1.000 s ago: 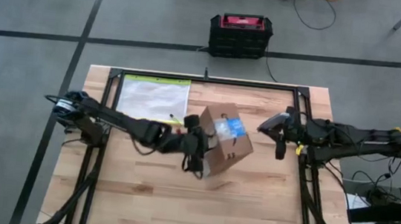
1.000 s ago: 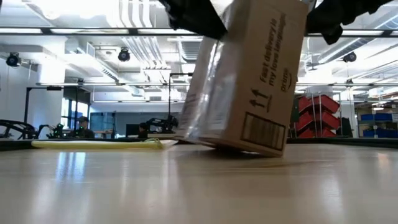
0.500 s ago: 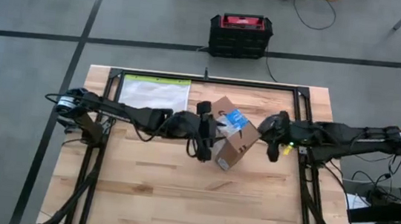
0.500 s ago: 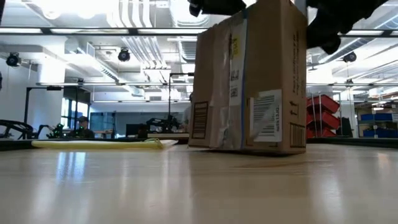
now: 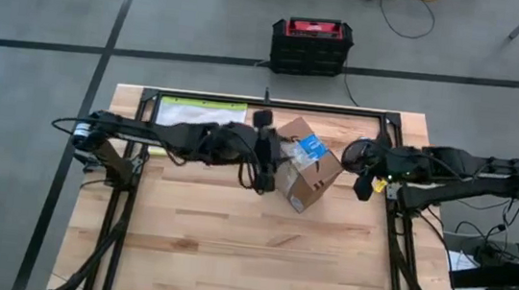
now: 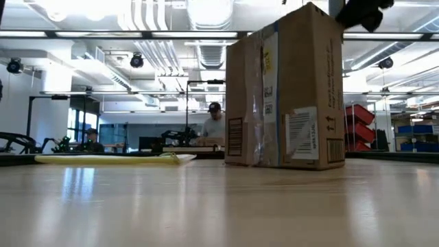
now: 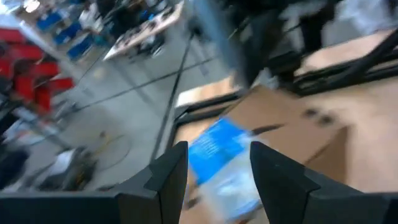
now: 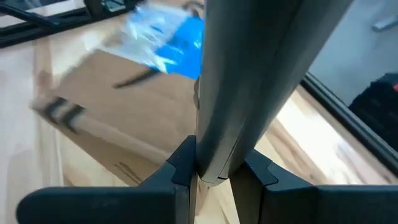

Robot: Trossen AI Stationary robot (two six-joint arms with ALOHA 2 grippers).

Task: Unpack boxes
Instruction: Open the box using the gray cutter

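My left wrist view is smeared: the box (image 7: 273, 134) and the blue-and-clear patch (image 7: 217, 162) on its top are soft shapes, and no print on them can be read. In my right wrist view a dark upright bar (image 8: 249, 81) fills the middle and covers much of the box behind it. From the low view the box's top corner runs to the frame's upper edge, and my right gripper (image 6: 363, 12) is cut off there, so I cannot tell how its fingers stand. From above, the box's labels are too small to read, and my left arm (image 5: 192, 140) hides the counter (image 5: 228, 258) beneath it.
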